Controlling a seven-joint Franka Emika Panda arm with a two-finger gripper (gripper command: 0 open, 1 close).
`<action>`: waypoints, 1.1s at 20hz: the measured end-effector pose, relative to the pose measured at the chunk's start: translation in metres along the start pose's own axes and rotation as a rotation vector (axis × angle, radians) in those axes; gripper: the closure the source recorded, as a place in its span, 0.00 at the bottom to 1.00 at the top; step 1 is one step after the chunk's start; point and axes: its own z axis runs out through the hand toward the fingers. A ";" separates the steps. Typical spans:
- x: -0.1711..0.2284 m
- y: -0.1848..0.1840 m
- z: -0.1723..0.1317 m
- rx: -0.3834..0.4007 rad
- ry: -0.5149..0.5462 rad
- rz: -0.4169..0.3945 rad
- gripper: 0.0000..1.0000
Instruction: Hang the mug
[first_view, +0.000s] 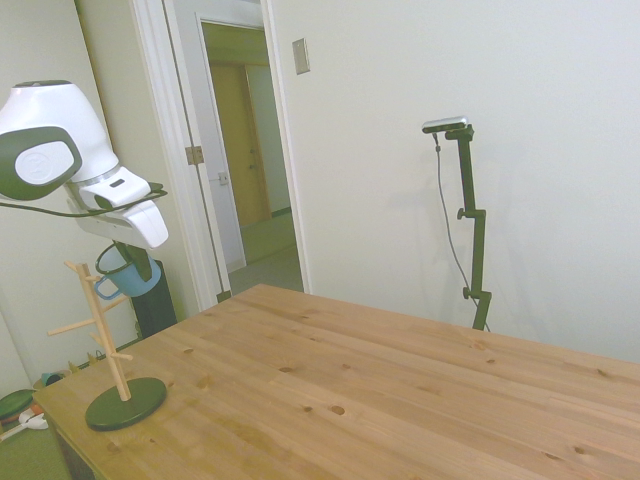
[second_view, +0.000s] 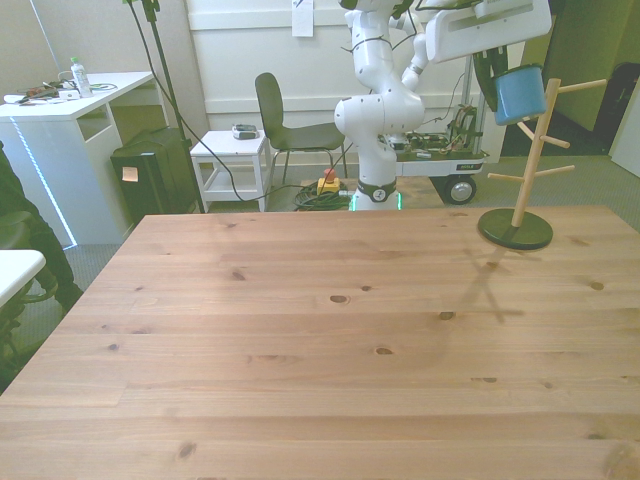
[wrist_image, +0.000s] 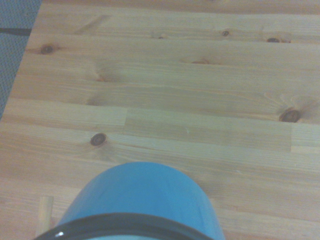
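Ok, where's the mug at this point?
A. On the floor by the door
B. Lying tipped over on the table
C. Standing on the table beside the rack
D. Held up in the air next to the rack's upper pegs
D: the mug hangs from the end effector, off the table, beside the rack and its upper pegs.

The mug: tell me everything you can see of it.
The mug is small and light blue, enamel by its look, with a thin dark rim and a small loop handle that shows in the side view. It hangs in the air, tilted, gripped at its rim by the tool, well above the table. It sits beside the top of the wooden mug tree, near an upper peg; whether it touches the peg cannot be told.
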 end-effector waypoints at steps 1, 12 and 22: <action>0.003 0.002 -0.002 0.000 -0.002 0.003 1.00; 0.020 0.012 -0.010 0.003 0.011 0.020 1.00; 0.009 0.031 -0.031 -0.011 0.021 0.021 1.00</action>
